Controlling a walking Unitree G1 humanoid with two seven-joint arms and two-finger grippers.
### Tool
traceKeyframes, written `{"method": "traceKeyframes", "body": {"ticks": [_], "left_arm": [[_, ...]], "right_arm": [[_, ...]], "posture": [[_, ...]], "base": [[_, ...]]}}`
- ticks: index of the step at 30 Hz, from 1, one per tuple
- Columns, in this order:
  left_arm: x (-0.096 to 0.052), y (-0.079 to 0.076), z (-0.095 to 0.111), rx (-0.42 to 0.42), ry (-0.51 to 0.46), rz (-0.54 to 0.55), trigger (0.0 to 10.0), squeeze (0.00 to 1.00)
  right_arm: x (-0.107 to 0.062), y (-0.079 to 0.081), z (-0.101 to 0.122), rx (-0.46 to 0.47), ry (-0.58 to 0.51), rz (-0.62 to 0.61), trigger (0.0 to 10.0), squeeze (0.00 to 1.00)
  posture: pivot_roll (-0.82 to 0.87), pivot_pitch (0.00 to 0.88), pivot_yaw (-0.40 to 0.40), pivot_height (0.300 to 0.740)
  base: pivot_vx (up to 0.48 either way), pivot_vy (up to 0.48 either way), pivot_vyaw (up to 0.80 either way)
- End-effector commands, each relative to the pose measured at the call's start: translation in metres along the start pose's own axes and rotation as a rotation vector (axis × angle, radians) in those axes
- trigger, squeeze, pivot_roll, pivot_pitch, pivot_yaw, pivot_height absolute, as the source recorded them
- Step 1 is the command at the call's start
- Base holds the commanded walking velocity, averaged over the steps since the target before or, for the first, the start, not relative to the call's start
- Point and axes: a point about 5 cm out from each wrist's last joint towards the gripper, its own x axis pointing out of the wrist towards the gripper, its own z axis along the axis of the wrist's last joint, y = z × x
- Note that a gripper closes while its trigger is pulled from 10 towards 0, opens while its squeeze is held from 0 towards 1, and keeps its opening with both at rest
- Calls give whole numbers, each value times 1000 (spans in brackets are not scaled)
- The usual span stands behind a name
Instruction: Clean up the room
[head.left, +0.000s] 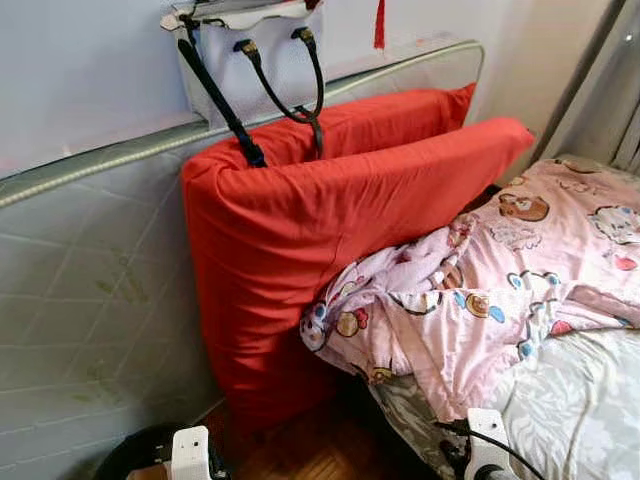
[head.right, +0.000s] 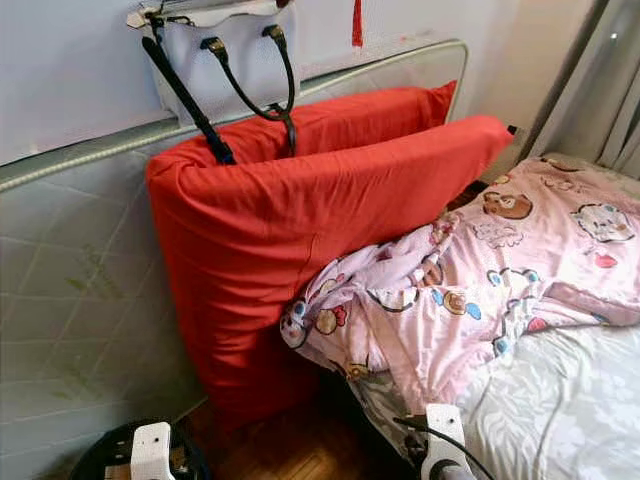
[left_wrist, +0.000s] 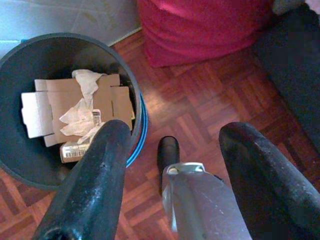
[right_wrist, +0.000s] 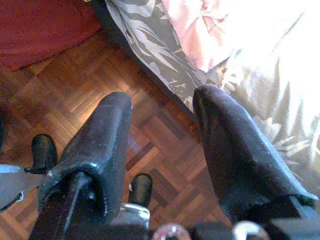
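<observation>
Dark round trash bin (left_wrist: 30, 165) with blue rim band, upright on parquet floor beside pale quilted mattress side. Inside: flattened brown cardboard pieces (left_wrist: 55, 107), crumpled white tissue (left_wrist: 82, 107) on top, small labelled packet (left_wrist: 75, 150) near front wall.

Pink cartoon-print blanket (head.left: 480, 290) rumpled on bed, one bunched corner hanging over bed edge, touching large red cushion.

Large red fabric cushion (head.left: 300, 240) upright, tilted, leaning against mattress side, lower end on floor.
</observation>
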Motion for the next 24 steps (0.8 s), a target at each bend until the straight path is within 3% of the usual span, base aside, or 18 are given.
{"method": "traceKeyframes", "body": {"ticks": [1,18,24], "left_arm": [[0,1,0,22,11,3,10000,0],[1,1,3,20,-8,5,10000,0],[1,1,8,17,-38,-1,10000,0]], "right_arm": [[1,2,1,5,-1,2,10000,0],[1,4,2,11,-2,9,10000,0],[1,6,3,26,-16,15,10000,0]], "posture": [[-50,0,-9,740],[-52,0,-5,740],[-56,0,0,740]], "base": [[296,0,0],[296,0,0],[0,0,0]]}}
